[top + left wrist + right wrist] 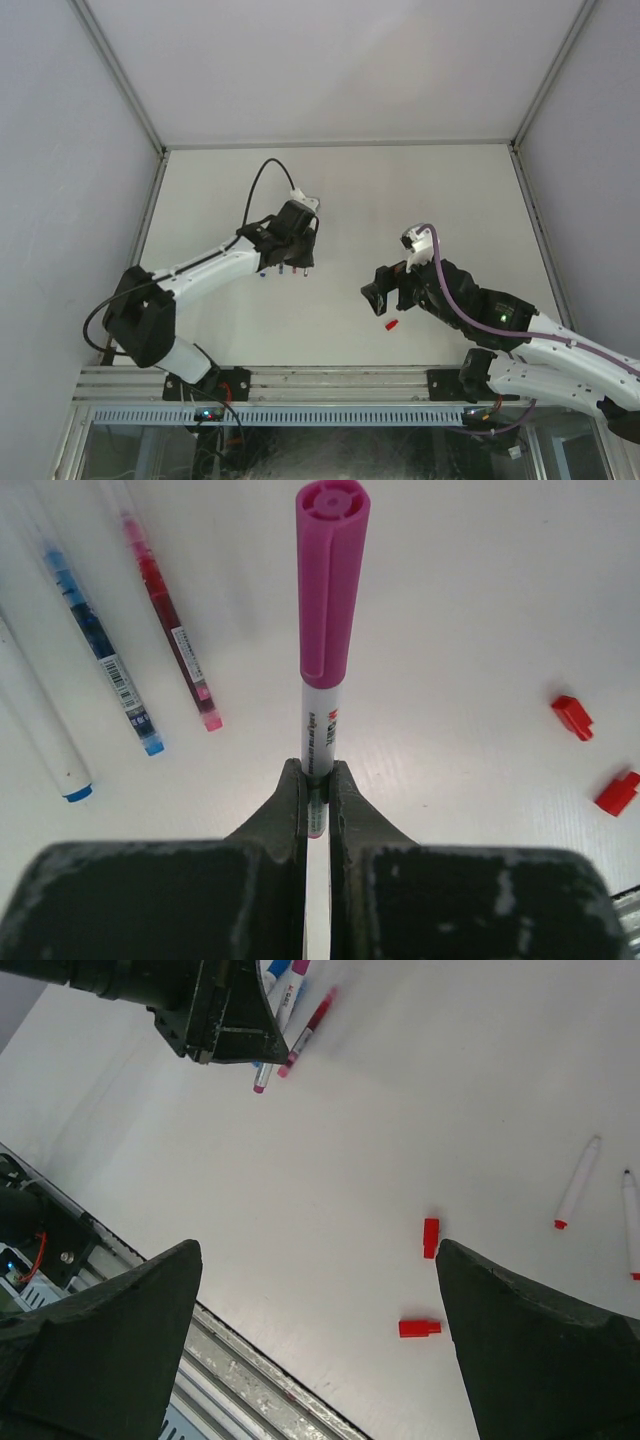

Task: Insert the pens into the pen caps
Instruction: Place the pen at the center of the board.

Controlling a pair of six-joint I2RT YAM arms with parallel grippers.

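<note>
Left gripper [318,798] first, right under its wrist lens: the black fingers [285,810] are pinching hard on the lower barrel of the magenta pen [320,725], with no gap showing. That pen is slanting up from the fingertips towards the lens, and the magenta cap [330,580] is sitting on its upper end, looking fully seated.

Across the way, the right gripper [318,1250] is hanging with its jaws spread wide and nothing between them. Just beyond its tips, two red caps [431,1237] are lying loose, near each other but not touching.

So I'm reading the magenta pairing as about done and the red ones as coming up. By my judgement the left arm is going to need to lay this pen down. The right one will be needing a square drop onto a red cap, which is tiny, lying flat and easy to nudge away.

Further out past the right jaws, two white pens with red tips [578,1182] are lying bare-ended, well apart from the caps. Beyond the left fingers, a blue pen [100,650], a red pen [170,620] and a fatter white marker [40,720] are resting side by side. Whether those are capped, I can't tell.

Everything is playing out on a plain white table [420,180], with an aluminium rail [330,378] carrying both arm bases at the near edge. Pale grey walls [60,150] on metal framing are closing in three sides.
</note>
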